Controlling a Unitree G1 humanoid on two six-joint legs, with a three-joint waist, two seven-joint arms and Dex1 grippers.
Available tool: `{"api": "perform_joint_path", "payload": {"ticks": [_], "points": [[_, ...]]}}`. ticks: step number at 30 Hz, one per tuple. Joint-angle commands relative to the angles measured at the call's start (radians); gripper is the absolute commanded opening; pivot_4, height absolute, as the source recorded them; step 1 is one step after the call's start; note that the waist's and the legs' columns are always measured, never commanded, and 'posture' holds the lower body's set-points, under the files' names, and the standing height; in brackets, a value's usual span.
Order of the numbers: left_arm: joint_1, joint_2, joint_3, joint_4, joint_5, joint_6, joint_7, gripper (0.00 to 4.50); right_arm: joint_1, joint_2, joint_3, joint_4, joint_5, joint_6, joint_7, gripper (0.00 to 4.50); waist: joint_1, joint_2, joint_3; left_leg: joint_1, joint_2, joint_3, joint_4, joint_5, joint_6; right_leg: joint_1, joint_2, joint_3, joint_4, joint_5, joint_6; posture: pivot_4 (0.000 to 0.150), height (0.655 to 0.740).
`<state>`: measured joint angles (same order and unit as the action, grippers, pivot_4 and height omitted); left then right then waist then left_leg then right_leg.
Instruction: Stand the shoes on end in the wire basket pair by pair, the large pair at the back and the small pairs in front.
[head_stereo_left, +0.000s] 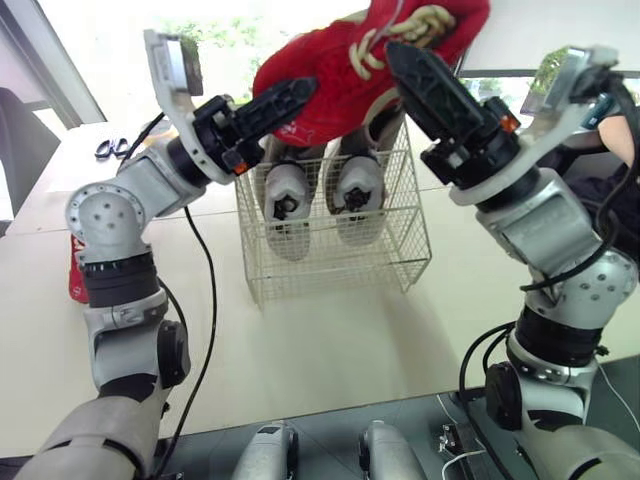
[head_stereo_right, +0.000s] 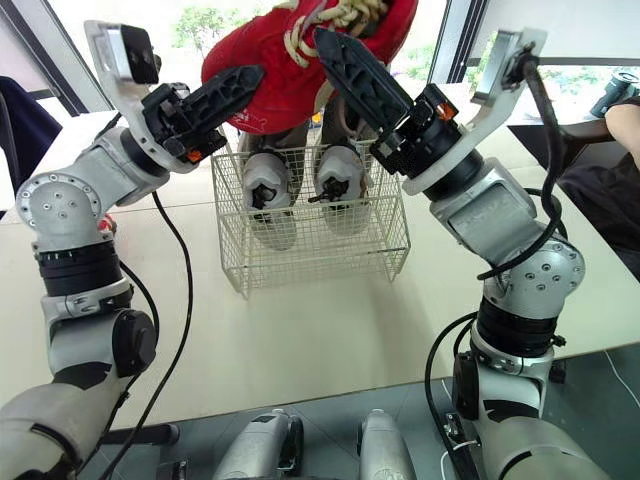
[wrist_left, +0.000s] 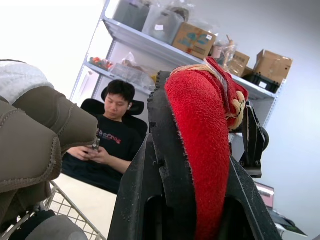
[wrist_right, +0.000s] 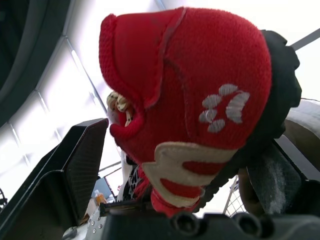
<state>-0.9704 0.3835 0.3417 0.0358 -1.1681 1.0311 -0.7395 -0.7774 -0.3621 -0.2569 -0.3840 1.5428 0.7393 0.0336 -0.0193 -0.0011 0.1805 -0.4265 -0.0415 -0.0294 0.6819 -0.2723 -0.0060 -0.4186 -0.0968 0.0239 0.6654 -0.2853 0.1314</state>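
Observation:
A red shoe (head_stereo_left: 340, 70) with cream laces hangs in the air above the wire basket (head_stereo_left: 400, 262). My left gripper (head_stereo_left: 290, 100) is shut on its sole edge from the left; the left wrist view shows the red shoe (wrist_left: 200, 125) pinched between the black fingers. My right gripper (head_stereo_left: 425, 75) is closing on it from the right, and the red shoe (wrist_right: 200, 75) sits between its fingers. The large grey-brown pair (head_stereo_left: 288, 200) stands on end at the back of the basket, laces facing me. A second red shoe (head_stereo_left: 78, 275) lies on the table behind my left elbow.
The basket stands mid-table, and its front part holds nothing. Scissors (head_stereo_left: 110, 148) lie at the far left of the table. A seated person (wrist_left: 112, 135) is beyond the table, and a person's arm (head_stereo_right: 622, 120) shows at the right edge.

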Motion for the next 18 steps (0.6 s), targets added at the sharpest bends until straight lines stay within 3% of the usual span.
{"api": "perform_joint_path", "payload": {"ticks": [1, 8, 10, 11, 17, 18], "points": [[0.001, -0.004, 0.000, -0.045, -0.016, -0.032, 0.010, 0.26, -0.039, 0.007, 0.008, -0.008, -0.010, -0.035, 0.011, 3.95, 0.000, 0.000, 0.000, 0.000, 0.000, 0.000, 0.000, 0.000, 0.000, 0.000, 0.000, 0.000, 0.000, 0.000, 0.000, 0.150, 0.7400], [0.003, -0.020, 0.010, -0.047, -0.020, -0.068, 0.071, 0.26, -0.045, -0.008, 0.030, -0.007, -0.011, -0.038, 0.025, 1.00, 0.003, 0.000, 0.000, 0.000, 0.000, 0.000, 0.000, 0.000, 0.000, 0.000, 0.000, 0.000, 0.000, 0.000, 0.000, 0.150, 0.7400], [-0.010, -0.024, 0.024, -0.026, -0.043, -0.053, 0.116, 1.28, -0.051, -0.022, 0.035, -0.004, -0.018, -0.029, 0.028, 0.64, 0.002, 0.000, 0.000, 0.000, 0.000, 0.000, 0.000, 0.000, 0.000, 0.000, 0.000, 0.000, 0.000, 0.000, 0.000, 0.150, 0.7400], [-0.009, -0.018, 0.026, -0.028, -0.060, -0.041, 0.118, 1.55, -0.057, -0.032, 0.037, 0.002, -0.023, -0.023, 0.026, 0.63, 0.001, 0.000, 0.000, 0.000, 0.000, 0.000, 0.000, 0.000, 0.000, 0.000, 0.000, 0.000, 0.000, 0.000, 0.000, 0.150, 0.7400], [0.037, 0.069, 0.013, -0.087, -0.074, -0.008, 0.079, 4.42, -0.096, -0.196, 0.043, 0.057, -0.088, 0.065, 0.158, 0.63, 0.001, 0.000, 0.000, 0.000, 0.000, 0.000, -0.001, 0.000, 0.000, 0.000, 0.000, 0.000, 0.000, 0.000, 0.000, 0.150, 0.7400], [0.049, 0.098, 0.008, -0.095, -0.064, 0.001, 0.063, 4.42, -0.106, -0.245, 0.047, 0.068, -0.114, 0.086, 0.206, 0.63, 0.001, 0.000, 0.000, 0.000, 0.000, 0.000, -0.001, 0.000, 0.000, 0.000, 0.000, 0.000, -0.001, 0.000, 0.000, 0.150, 0.7400]]}}
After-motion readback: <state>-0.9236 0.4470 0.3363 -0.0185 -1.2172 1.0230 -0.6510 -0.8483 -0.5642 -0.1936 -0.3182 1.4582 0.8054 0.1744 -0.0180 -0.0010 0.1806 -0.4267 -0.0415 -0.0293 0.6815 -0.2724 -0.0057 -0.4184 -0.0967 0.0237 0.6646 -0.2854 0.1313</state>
